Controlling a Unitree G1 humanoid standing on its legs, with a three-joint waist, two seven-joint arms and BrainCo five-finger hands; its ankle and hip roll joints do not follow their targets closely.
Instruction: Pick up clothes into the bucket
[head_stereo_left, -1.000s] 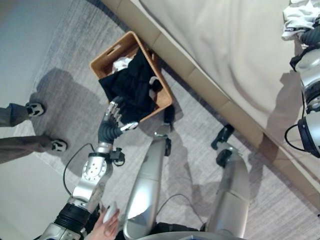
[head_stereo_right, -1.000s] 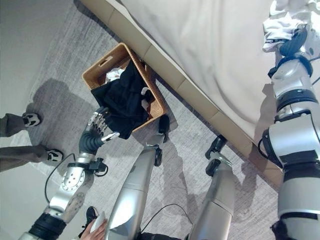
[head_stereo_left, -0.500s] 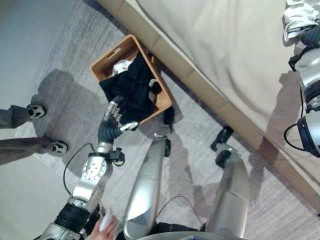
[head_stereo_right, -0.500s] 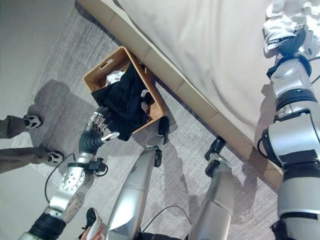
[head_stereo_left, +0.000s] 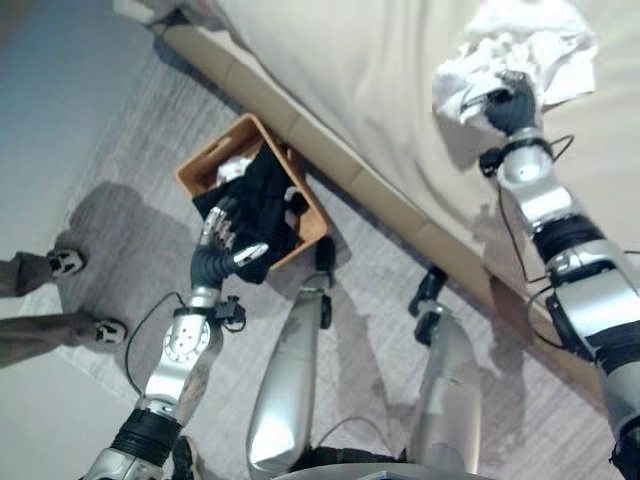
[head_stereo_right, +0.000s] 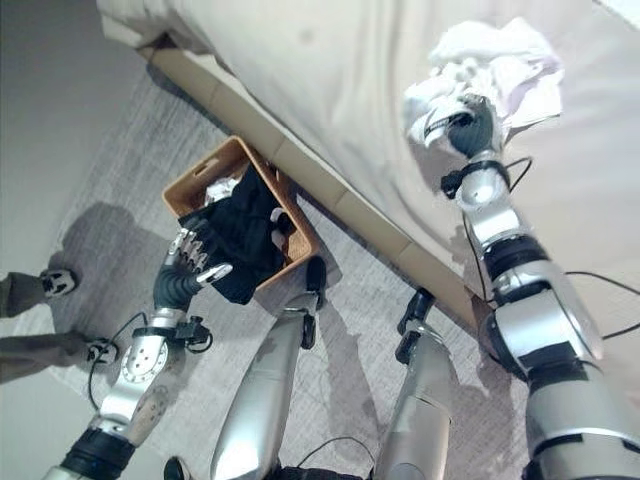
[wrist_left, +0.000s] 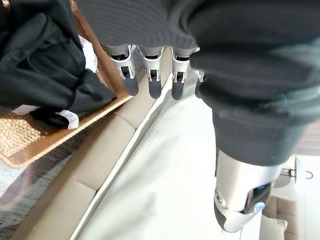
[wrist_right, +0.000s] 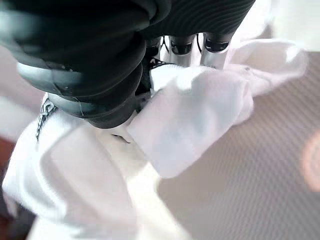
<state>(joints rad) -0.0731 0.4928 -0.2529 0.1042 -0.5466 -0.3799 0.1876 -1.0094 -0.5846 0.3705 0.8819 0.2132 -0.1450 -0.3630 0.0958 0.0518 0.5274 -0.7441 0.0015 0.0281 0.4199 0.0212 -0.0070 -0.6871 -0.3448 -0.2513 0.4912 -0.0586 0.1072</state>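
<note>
Right hand (head_stereo_right: 468, 128) out on bed (head_stereo_left: 360, 90), fingers dug into white clothes (head_stereo_right: 487, 62), gripping them. Left hand (head_stereo_left: 224, 247) relaxed open beside basket (head_stereo_left: 200, 165) already holding black garment (head_stereo_left: 262, 205), likely awaiting drop.

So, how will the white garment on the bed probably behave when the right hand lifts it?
The white garment looks crumpled and soft, so it will probably hang limp and trail. It seems light. Loose folds lie beyond the right hand, so part may drag over the bed.
</note>
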